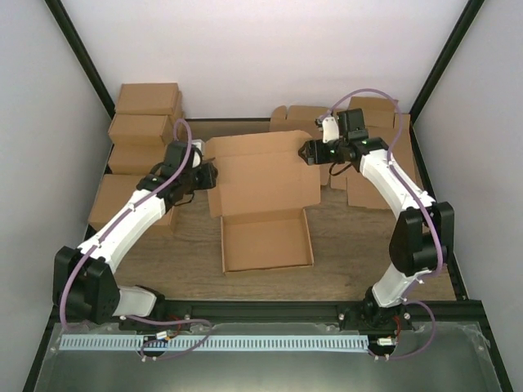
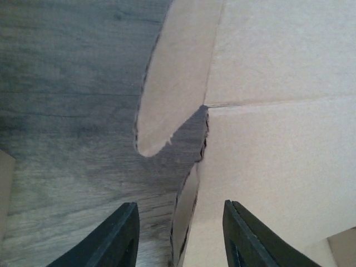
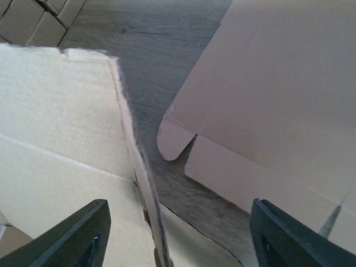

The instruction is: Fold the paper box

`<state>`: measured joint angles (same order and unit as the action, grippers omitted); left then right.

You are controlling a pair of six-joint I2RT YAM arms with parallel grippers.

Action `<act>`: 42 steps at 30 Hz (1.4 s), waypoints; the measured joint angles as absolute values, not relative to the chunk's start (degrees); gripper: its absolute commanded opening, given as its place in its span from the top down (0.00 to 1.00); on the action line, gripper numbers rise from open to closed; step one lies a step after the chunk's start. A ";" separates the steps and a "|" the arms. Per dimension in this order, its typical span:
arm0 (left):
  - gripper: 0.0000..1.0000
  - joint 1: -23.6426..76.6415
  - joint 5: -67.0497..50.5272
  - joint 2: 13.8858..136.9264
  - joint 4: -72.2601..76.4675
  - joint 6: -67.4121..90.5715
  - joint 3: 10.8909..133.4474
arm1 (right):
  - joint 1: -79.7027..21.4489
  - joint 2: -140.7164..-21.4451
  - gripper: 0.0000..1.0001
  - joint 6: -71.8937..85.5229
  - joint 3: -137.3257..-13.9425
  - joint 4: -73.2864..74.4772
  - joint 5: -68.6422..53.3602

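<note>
Here, open paper box (image 1: 265,237), flaps (image 2: 186,217) between left fingers (image 2: 114,239), right fingers (image 3: 78,233)

Brown cartons (image 1: 145,124) sit stacked at the far left of the wood-grain tabletop (image 1: 347,245). Flat cardboard sheets (image 1: 359,194) with notched edges lie piled at the far right.

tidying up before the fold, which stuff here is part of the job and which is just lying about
Job:
- paper box, lying open at the centre

Lying about:
- stacked cartons, back left
- flat cardboard sheets, back right
</note>
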<state>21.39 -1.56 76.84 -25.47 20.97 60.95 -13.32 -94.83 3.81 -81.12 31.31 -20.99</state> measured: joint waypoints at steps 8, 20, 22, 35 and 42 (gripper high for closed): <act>0.79 21.30 -3.25 78.15 -26.35 20.40 63.07 | -13.28 -94.96 0.63 3.68 -81.58 33.76 -23.88; 0.92 23.14 -2.61 74.98 -26.37 19.25 62.70 | -14.92 -89.52 0.76 5.63 -78.83 37.15 -25.26; 0.93 23.81 -2.24 74.02 -25.87 19.25 61.87 | -15.99 -88.82 0.76 6.52 -78.39 37.87 -25.12; 0.95 28.08 4.64 68.25 -22.83 22.57 56.12 | -22.59 -83.07 0.78 17.15 -72.25 35.48 -17.08; 0.95 28.56 7.64 63.33 -16.21 29.08 49.60 | -26.76 -78.04 0.91 23.33 -66.19 29.08 -11.35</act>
<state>28.56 7.64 63.33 -16.21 29.08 49.60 -26.76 -78.04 23.33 -66.19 29.08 -11.35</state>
